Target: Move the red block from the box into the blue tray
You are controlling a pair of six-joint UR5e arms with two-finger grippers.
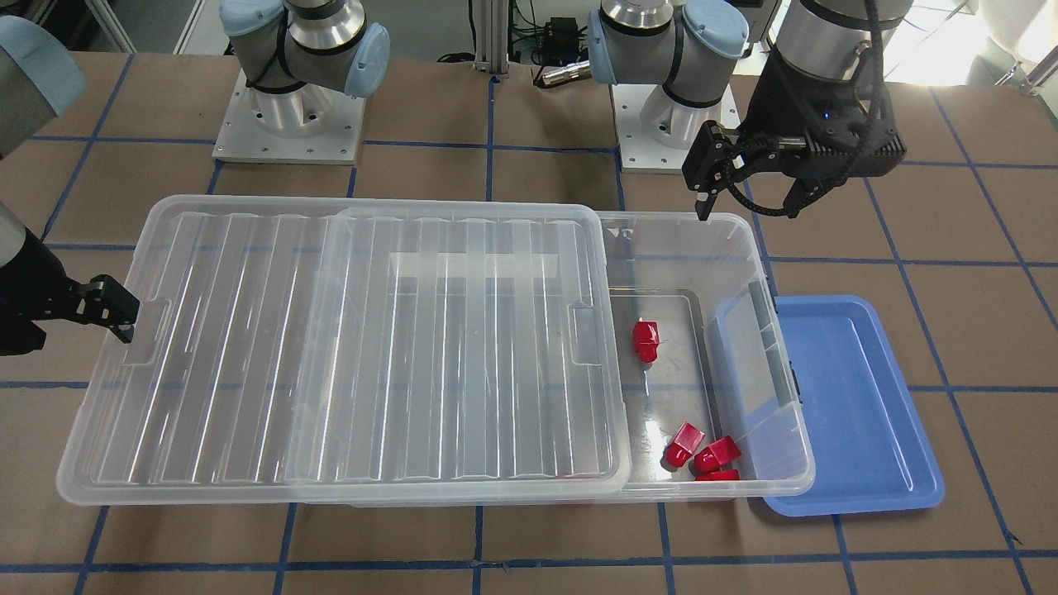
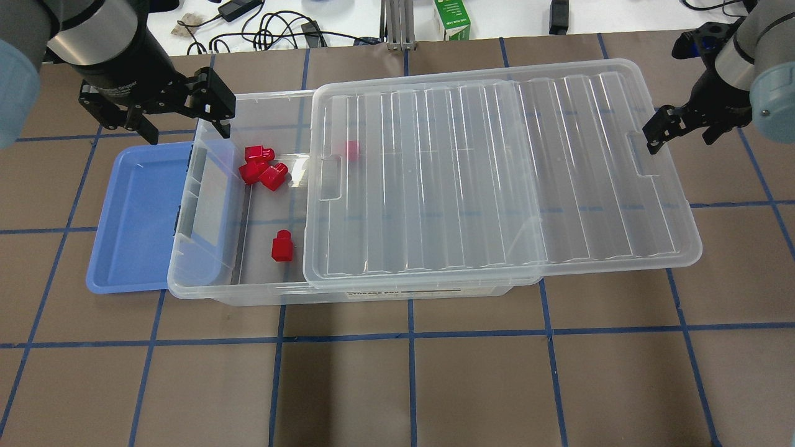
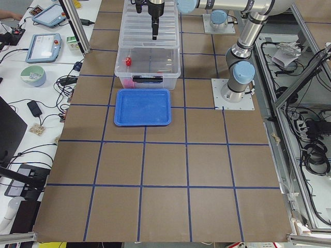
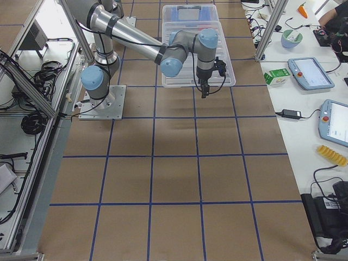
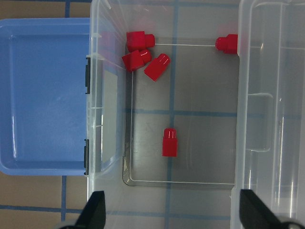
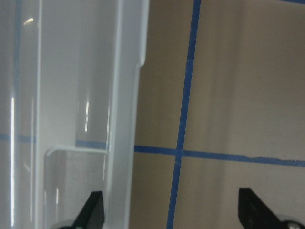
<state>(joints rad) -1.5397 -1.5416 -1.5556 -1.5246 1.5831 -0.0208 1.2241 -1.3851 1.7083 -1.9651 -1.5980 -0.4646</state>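
The clear box (image 2: 205, 287) has its ribbed lid (image 2: 497, 174) slid toward my right, so its left end is open. Several red blocks lie in the open end: one alone (image 2: 282, 245) (image 5: 169, 141), a cluster of three (image 2: 258, 166) (image 5: 143, 55), and one partly under the lid (image 5: 227, 44). The blue tray (image 2: 140, 214) (image 1: 851, 397) is empty and sits against the box's left end. My left gripper (image 2: 185, 124) (image 5: 174, 214) is open and empty, held above the open end. My right gripper (image 2: 680, 135) (image 6: 172, 212) is open and empty at the lid's right edge.
The brown table has blue tape grid lines. Both arm bases (image 1: 285, 124) stand on the robot's side of the box. Cables and a green carton (image 2: 452, 18) lie beyond the table edge. A grey latch (image 5: 86, 78) is on the box wall next to the tray.
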